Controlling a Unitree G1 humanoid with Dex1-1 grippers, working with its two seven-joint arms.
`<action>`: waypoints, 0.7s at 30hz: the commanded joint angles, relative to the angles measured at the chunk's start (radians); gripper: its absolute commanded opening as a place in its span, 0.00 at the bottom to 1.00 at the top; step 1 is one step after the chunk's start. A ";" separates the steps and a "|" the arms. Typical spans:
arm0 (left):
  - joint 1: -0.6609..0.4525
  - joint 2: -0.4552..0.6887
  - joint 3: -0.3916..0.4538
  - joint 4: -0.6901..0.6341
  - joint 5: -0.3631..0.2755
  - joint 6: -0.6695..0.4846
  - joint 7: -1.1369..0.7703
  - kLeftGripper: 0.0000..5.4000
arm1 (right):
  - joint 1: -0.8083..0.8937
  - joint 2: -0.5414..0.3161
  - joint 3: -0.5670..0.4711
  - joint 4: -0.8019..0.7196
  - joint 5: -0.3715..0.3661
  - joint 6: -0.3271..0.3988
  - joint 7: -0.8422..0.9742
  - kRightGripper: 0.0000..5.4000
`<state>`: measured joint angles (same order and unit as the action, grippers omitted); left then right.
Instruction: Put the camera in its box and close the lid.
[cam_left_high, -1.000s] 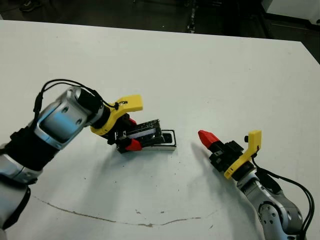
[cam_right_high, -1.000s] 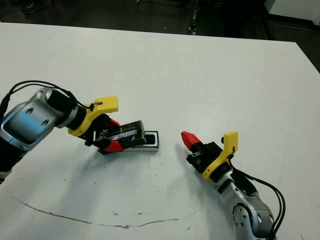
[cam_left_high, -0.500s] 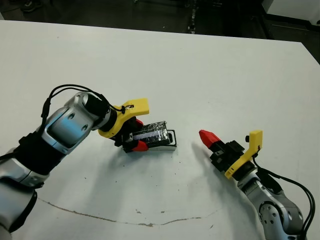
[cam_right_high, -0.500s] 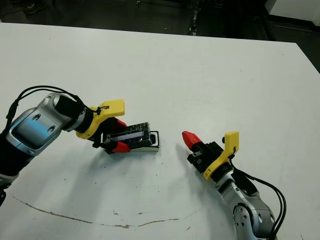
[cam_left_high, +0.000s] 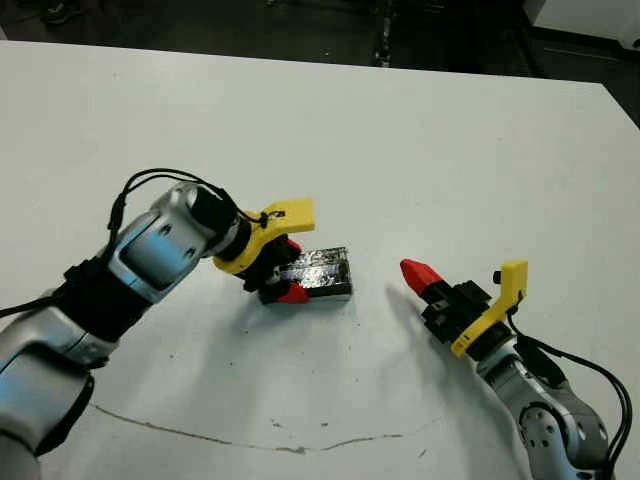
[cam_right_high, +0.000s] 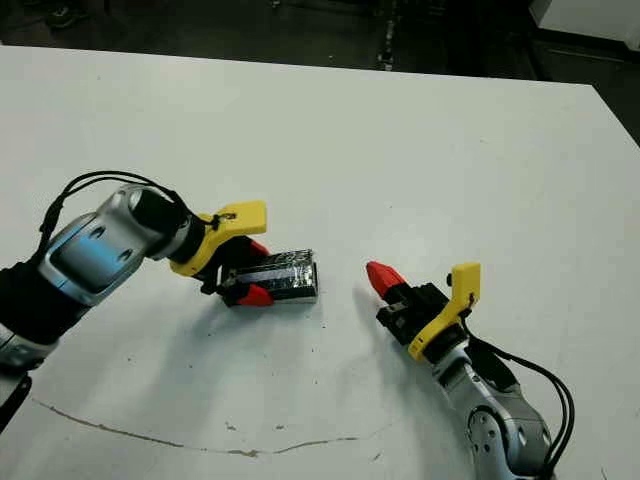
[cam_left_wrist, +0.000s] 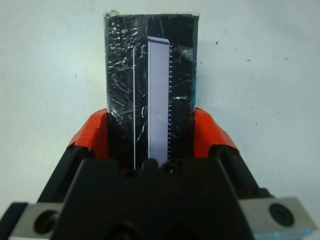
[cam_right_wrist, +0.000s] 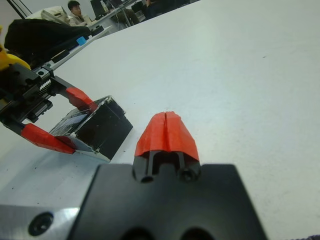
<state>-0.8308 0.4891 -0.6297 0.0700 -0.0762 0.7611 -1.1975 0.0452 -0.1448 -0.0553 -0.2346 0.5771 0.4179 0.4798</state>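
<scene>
Left end effector (cam_left_high: 284, 276) is seen clamped across the lid (cam_left_high: 320, 267), one red finger (cam_left_wrist: 91, 134) pressed to each long side. The foil-faced lid is laid flat over the box (cam_right_high: 296, 291), whose pale grey wall shows beneath it at the near edge; the two are lined up closely, though whether the lid is fully seated cannot be told. The camera is not visible and is judged to be enclosed. Closure is judged to be essentially complete, with only release and withdrawal left. Right end effector (cam_left_high: 416, 275) is held just above the white surface (cam_left_high: 420, 140), near the box but apart from it, fingers together and empty.
</scene>
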 joint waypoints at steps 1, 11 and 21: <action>0.009 -0.067 -0.048 0.036 0.009 -0.030 -0.011 0.58 | 0.000 -0.004 -0.008 0.008 -0.002 -0.014 0.005 0.00; -0.003 -0.128 -0.063 0.118 0.039 -0.054 -0.041 0.58 | 0.005 -0.006 -0.013 0.008 0.002 -0.009 0.004 0.00; 0.017 -0.110 -0.095 0.094 0.119 -0.185 -0.023 0.67 | 0.011 -0.003 -0.010 0.008 -0.005 -0.016 0.003 0.00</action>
<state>-0.8578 0.4177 -0.6759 0.1615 0.0219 0.6311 -1.2286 0.0461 -0.1446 -0.0576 -0.2324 0.5764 0.4176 0.4812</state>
